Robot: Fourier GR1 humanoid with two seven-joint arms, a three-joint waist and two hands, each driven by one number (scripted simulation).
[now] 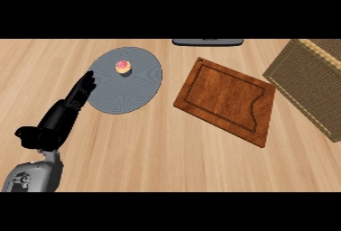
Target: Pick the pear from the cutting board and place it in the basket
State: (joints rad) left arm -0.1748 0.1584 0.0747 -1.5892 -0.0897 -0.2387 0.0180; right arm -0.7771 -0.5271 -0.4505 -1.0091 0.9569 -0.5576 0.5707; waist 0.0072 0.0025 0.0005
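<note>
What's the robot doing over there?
Nothing is being held right now. The robot's left hand is open, its straight fingers at the left edge of a grey plate with a small pink-topped cake on it. No pear shows on the wooden cutting board or anywhere else. A woven basket sits at the right edge. The right hand isn't in the picture.

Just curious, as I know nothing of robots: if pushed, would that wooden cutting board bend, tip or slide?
The cutting board looks like a solid wooden slab, so it would probably stay stiff. It lies flat on the counter, so a push would likely slide it rather than tip it. Being low and flat, it may be awkward to lift.
</note>
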